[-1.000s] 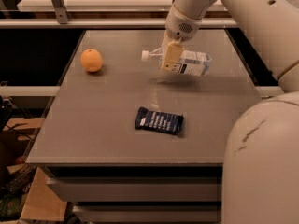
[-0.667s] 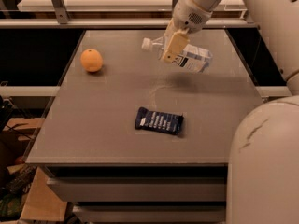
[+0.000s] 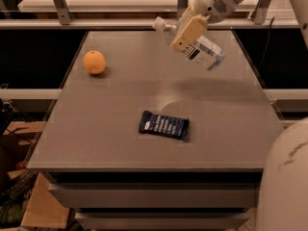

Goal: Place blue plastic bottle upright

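The gripper (image 3: 186, 35) hangs over the far right of the grey table (image 3: 110, 114), clamped on the blue plastic bottle (image 3: 206, 56). The bottle is tilted and clear of the surface, with its white cap (image 3: 159, 23) at the upper left. An orange (image 3: 94, 62) sits far left, and a dark blue snack wrapper (image 3: 163, 124) lies near the middle.

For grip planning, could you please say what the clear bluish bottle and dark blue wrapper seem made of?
Clear bluish bottle, held over the far side of the grey table in the gripper: likely thin plastic, see-through. Dark blue snack wrapper: probably film, faint sheen.
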Controlling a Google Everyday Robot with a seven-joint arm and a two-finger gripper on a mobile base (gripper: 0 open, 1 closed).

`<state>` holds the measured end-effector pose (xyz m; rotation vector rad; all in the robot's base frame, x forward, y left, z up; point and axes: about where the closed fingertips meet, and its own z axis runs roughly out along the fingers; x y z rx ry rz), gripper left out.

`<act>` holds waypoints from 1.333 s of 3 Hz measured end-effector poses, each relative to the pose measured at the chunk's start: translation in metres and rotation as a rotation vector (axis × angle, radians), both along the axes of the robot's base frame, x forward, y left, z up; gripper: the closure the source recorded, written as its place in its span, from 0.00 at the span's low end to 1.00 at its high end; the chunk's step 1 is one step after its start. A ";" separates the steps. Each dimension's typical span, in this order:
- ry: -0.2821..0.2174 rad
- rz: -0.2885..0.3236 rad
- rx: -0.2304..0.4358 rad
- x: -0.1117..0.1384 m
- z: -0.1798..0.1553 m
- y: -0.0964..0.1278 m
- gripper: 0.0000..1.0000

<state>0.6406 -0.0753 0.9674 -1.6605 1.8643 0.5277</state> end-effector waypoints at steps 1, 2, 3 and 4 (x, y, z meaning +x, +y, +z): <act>0.005 -0.047 0.060 -0.011 0.010 -0.010 1.00; 0.002 -0.097 0.169 -0.024 0.014 -0.026 1.00; 0.002 -0.097 0.169 -0.023 0.013 -0.026 1.00; -0.031 -0.118 0.208 -0.023 0.011 -0.027 1.00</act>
